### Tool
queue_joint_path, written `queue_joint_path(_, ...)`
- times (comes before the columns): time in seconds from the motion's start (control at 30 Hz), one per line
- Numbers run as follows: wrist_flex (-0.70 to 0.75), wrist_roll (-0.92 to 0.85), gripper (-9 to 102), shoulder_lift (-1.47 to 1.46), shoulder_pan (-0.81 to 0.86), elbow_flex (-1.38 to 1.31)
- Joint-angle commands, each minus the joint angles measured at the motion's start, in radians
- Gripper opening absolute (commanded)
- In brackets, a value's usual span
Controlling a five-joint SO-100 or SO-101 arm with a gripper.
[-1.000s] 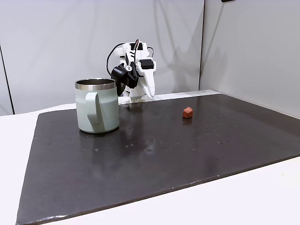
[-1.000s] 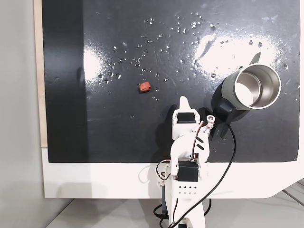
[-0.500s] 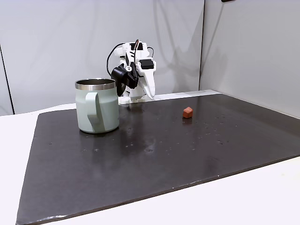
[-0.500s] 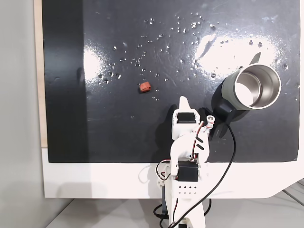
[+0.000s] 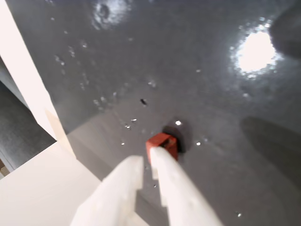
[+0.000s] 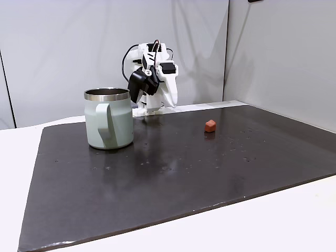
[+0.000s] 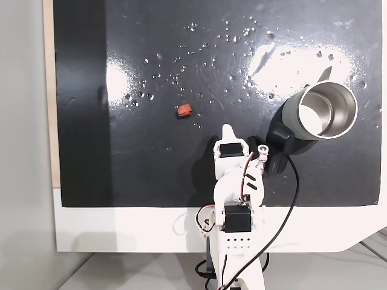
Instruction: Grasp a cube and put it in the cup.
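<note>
Cube (image 5: 161,143) lies beyond the nearly clenched, empty pincer (image 5: 146,162) in the wrist view.

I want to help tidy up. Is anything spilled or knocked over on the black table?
Nothing is knocked over. The green cup stands upright, and the little red cube sits flat on the dark mat, apart from the cup. The one odd thing is a scatter of tiny pale specks across the mat; what they are I can't tell.
</note>
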Motion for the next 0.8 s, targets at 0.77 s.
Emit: queue_joint_path(0.77,0.219,0.095,0,-0.841,-0.187,-0.900)
